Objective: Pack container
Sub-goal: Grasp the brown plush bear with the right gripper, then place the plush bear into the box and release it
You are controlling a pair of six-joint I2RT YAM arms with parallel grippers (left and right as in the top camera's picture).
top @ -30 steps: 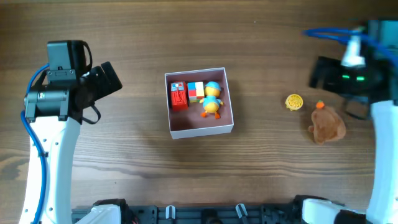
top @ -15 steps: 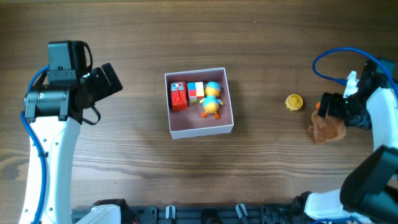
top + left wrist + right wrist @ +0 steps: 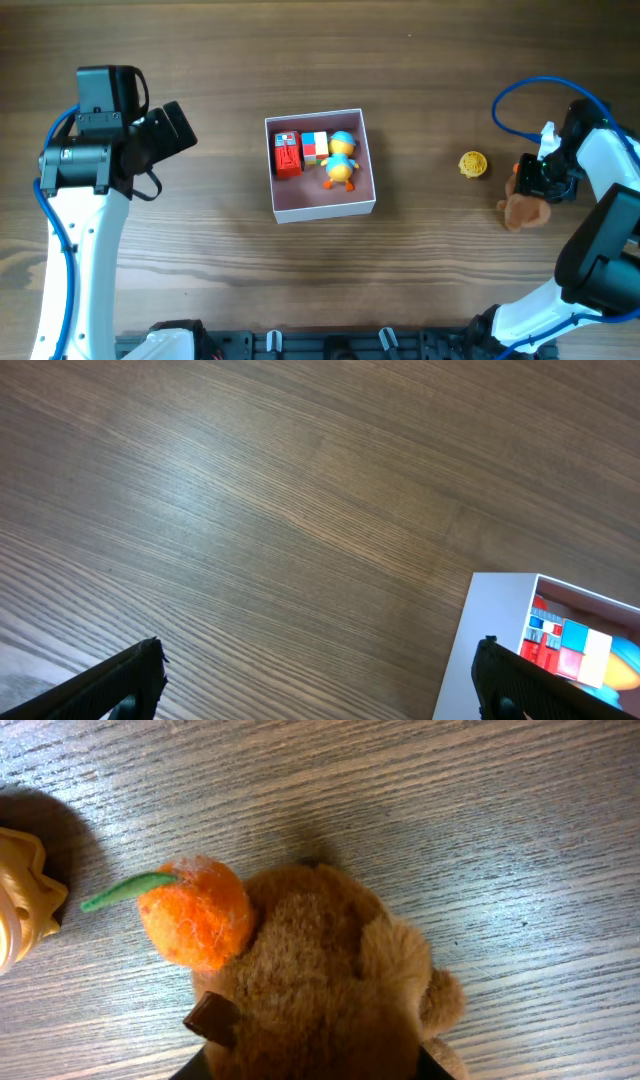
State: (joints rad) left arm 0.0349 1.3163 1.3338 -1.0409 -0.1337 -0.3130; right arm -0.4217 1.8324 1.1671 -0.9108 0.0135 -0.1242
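The container [image 3: 274, 165], a square white-walled box with a pink floor, sits mid-table holding a red block [image 3: 287, 154], a red, white and blue cube [image 3: 314, 147] and a duck figure [image 3: 341, 160]. At the far right a brown plush toy [image 3: 523, 212] with an orange ball [image 3: 195, 910] on it lies on the wood. My right gripper [image 3: 530, 188] is down on it, its jaws pressed against both sides of the plush [image 3: 310, 980]. Far to the left of the box, my left gripper [image 3: 178, 125] stands open over bare wood, with the container's corner [image 3: 490, 650] by its right finger.
A small yellow toy [image 3: 473, 164] lies just left of the plush, apart from it, and shows at the left edge of the right wrist view [image 3: 25, 895]. A blue cable loops above the right arm. Bare wood lies between box and plush.
My right arm came down from above the plush onto it, and its jaws closed in on the plush. The left arm and the box have not moved.
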